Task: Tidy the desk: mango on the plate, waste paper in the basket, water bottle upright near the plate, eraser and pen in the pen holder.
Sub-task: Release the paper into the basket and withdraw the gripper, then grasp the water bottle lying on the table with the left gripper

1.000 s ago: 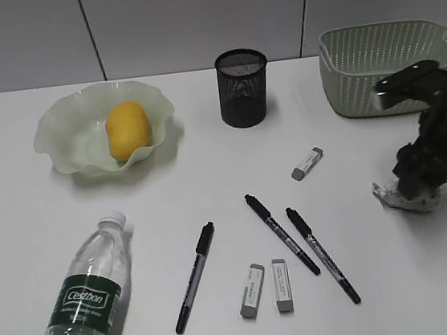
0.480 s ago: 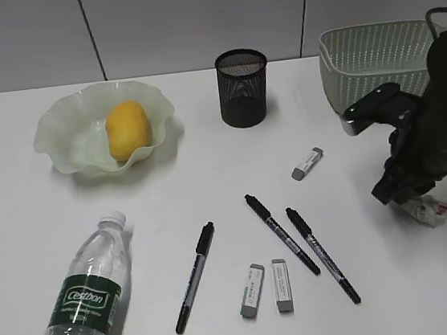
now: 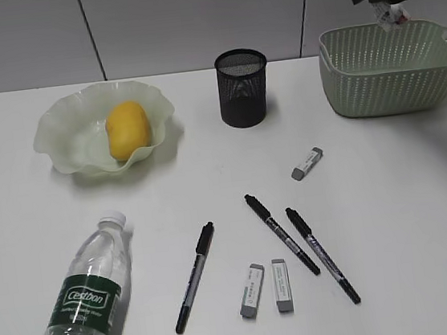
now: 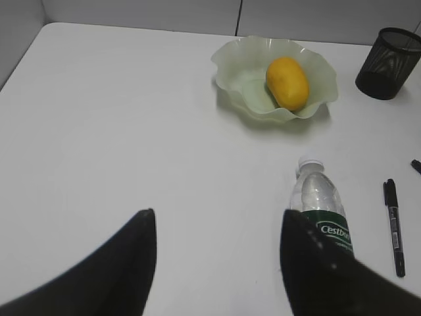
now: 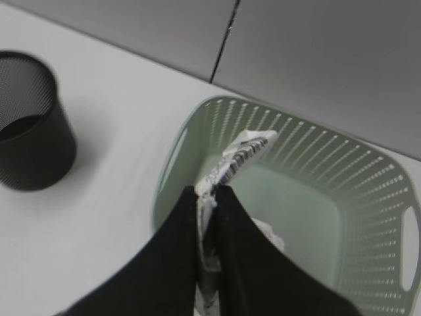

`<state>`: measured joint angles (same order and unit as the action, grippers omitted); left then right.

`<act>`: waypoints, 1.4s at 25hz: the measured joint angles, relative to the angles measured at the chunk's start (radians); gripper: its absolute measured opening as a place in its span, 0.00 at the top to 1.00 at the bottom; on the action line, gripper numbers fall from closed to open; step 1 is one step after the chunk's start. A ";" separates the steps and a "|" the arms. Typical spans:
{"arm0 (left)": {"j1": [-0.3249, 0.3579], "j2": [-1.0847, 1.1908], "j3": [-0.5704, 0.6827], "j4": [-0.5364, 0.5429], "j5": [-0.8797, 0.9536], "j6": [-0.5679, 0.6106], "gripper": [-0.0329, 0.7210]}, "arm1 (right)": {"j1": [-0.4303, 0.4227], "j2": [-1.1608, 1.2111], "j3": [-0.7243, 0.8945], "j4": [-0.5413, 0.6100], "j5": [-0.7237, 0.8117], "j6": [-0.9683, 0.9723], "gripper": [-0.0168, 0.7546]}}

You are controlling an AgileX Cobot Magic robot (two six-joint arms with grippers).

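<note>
One risk we see: the right gripper (image 5: 207, 197), clamped on the waste paper (image 5: 231, 161) above the basket (image 5: 368, 197) (near wall just below), could release early and miss.

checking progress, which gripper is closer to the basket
Right. The right gripper hangs just above the basket, pinching the waste paper; the left gripper is far across the desk, by the water bottle.

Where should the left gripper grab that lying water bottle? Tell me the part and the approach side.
Grip the water bottle from above across its labelled middle, jaws straddling the width. It lies on its side on the desk, cap toward the plate; the round body there looks widest and steadiest.
</note>
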<state>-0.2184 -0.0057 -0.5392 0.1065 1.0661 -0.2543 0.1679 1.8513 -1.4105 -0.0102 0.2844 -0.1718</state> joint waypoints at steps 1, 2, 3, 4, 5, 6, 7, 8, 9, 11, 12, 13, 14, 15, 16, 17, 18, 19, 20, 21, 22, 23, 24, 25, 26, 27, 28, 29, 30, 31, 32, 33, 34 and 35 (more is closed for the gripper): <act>0.000 0.000 0.000 0.000 0.000 0.000 0.37 | -0.010 0.050 -0.041 0.000 0.004 0.005 0.91; 0.000 0.000 0.000 0.000 0.000 0.000 0.37 | -0.017 0.089 -0.070 0.000 0.008 0.007 0.91; 0.000 0.000 0.000 0.000 0.000 0.000 0.37 | -0.021 0.131 -0.097 0.000 0.015 0.009 0.91; 0.000 0.000 0.000 0.000 0.000 0.000 0.37 | -0.021 0.165 -0.116 0.000 0.022 0.010 0.89; 0.000 0.000 0.000 0.000 0.000 0.000 0.37 | -0.021 0.190 -0.127 0.000 0.034 0.011 0.83; 0.000 0.000 0.000 0.000 0.000 0.000 0.37 | -0.021 0.204 -0.135 0.000 0.040 0.012 0.75; 0.000 0.000 0.000 0.000 0.000 0.000 0.37 | -0.021 0.214 -0.137 0.000 0.047 0.012 0.64; 0.000 0.000 0.000 0.000 0.000 0.000 0.37 | -0.021 0.215 -0.140 0.000 0.059 0.012 0.51; 0.000 0.000 0.000 0.000 0.000 0.000 0.37 | -0.021 0.214 -0.143 0.000 0.072 0.012 0.41; 0.000 0.000 0.000 0.000 0.000 0.000 0.37 | -0.021 0.193 -0.145 0.000 0.108 0.012 0.27; 0.000 0.000 0.000 0.000 0.000 0.000 0.37 | -0.021 0.174 -0.145 0.000 0.137 0.013 0.24; 0.000 0.000 0.000 0.000 0.000 0.000 0.37 | -0.021 0.153 -0.145 0.000 0.168 0.020 0.24; 0.000 0.000 0.000 0.000 0.000 0.000 0.37 | -0.021 0.121 -0.144 0.000 0.208 0.030 0.25; 0.000 0.000 0.000 0.000 0.000 0.000 0.37 | -0.021 0.084 -0.135 0.000 0.246 0.042 0.28; 0.000 0.000 0.000 0.000 0.000 0.000 0.37 | -0.021 0.045 -0.116 0.000 0.269 0.055 0.30; 0.000 0.000 0.000 0.000 0.000 0.000 0.37 | -0.019 -0.010 -0.076 0.000 0.284 0.064 0.32; 0.000 0.000 0.000 0.000 0.000 0.000 0.37 | -0.016 -0.075 -0.016 0.000 0.287 0.071 0.33; 0.000 0.000 0.000 0.000 0.000 0.000 0.37 | -0.008 -0.147 0.047 -0.001 0.288 0.075 0.34; 0.000 0.000 0.000 0.000 0.000 0.000 0.37 | 0.004 -0.213 0.135 -0.001 0.285 0.081 0.35; 0.000 0.000 0.000 0.000 0.000 0.000 0.37 | 0.020 -0.298 0.230 -0.001 0.283 0.090 0.36; 0.000 0.000 0.000 0.000 0.000 0.000 0.37 | 0.035 -0.386 0.324 -0.001 0.284 0.107 0.36; 0.000 0.000 0.000 0.000 0.000 0.000 0.37 | 0.053 -0.459 0.398 -0.001 0.297 0.124 0.36; 0.000 0.000 0.000 0.000 0.000 0.000 0.37 | 0.071 -0.545 0.479 0.001 0.317 0.136 0.36; 0.000 0.000 0.000 0.000 0.000 0.000 0.37 | 0.083 -0.626 0.548 0.001 0.354 0.152 0.36; 0.000 0.000 0.000 0.000 0.000 0.000 0.37 | 0.093 -0.690 0.599 0.001 0.404 0.172 0.36; 0.000 0.000 0.000 0.000 0.000 0.000 0.37 | 0.100 -0.763 0.651 0.001 0.451 0.177 0.36; 0.000 0.000 0.000 -0.001 0.000 0.000 0.37 | 0.101 -0.832 0.695 0.000 0.509 0.187 0.36; 0.000 0.000 0.000 -0.001 0.000 0.000 0.37 | 0.101 -0.901 0.733 0.000 0.556 0.195 0.36; 0.000 0.000 0.000 -0.001 0.000 0.000 0.37 | 0.101 -0.957 0.759 0.000 0.606 0.203 0.36; 0.000 0.000 0.000 -0.001 0.000 0.000 0.37 | 0.101 -1.024 0.787 0.000 0.647 0.207 0.36; 0.000 0.000 0.000 -0.001 0.000 0.000 0.37 | 0.101 -1.107 0.812 0.000 0.680 0.209 0.36; 0.000 0.000 0.000 -0.001 0.000 0.000 0.37 | 0.101 -1.161 0.833 0.000 0.702 0.211 0.36; 0.000 0.000 0.000 -0.001 -0.001 0.000 0.37 | 0.101 -1.227 0.850 0.000 0.706 0.212 0.36; 0.000 0.000 0.000 -0.001 -0.001 0.000 0.37 | 0.101 -1.295 0.866 0.000 0.712 0.211 0.37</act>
<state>-0.2184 -0.0057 -0.5392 0.1056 1.0653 -0.2543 0.2693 0.5564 -0.5444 -0.0099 0.9964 0.0397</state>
